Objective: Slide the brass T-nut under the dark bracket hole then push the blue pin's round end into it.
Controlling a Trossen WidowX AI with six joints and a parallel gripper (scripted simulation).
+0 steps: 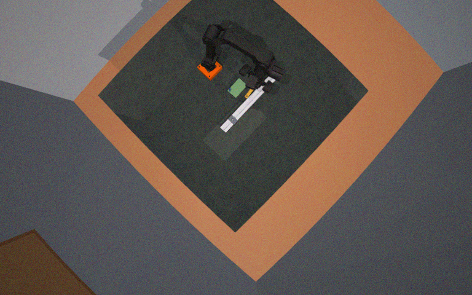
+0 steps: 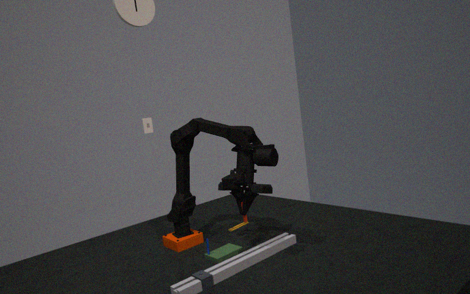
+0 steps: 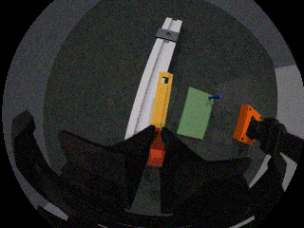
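My pincer (image 1: 252, 86) (image 2: 243, 214) (image 3: 159, 129) is clamped on the orange handle (image 2: 245, 218) (image 3: 157, 154), which pokes out below my tips. From the handle the brass nut (image 1: 248, 93) (image 2: 238, 226) (image 3: 162, 100) reaches out as a long yellow bar, its far end pierced by a square hole. I hold the nut up off the dark surface (image 1: 231, 190) (image 2: 339, 255) (image 3: 114, 66), out of the slot. From above, the nut shows between the green tray (image 1: 237, 88) (image 2: 224, 252) (image 3: 195, 113) and the rail (image 1: 247, 104) (image 2: 252, 259) (image 3: 148, 90); in my wrist view it overlaps the rail's edge.

The rail lies along the surface with its slot facing up. The dark bracket (image 1: 232, 119) (image 2: 202, 277) (image 3: 167, 34) straddles it near one end, well apart from my nut. The blue pin (image 1: 230, 89) (image 2: 207, 246) (image 3: 215, 97) stands upright at one end of the tray. My arm (image 1: 244, 43) (image 2: 213, 127) (image 3: 273, 135) arches over from its orange base (image 1: 210, 76) (image 2: 179, 244) (image 3: 241, 124), and the tray lies near that base.
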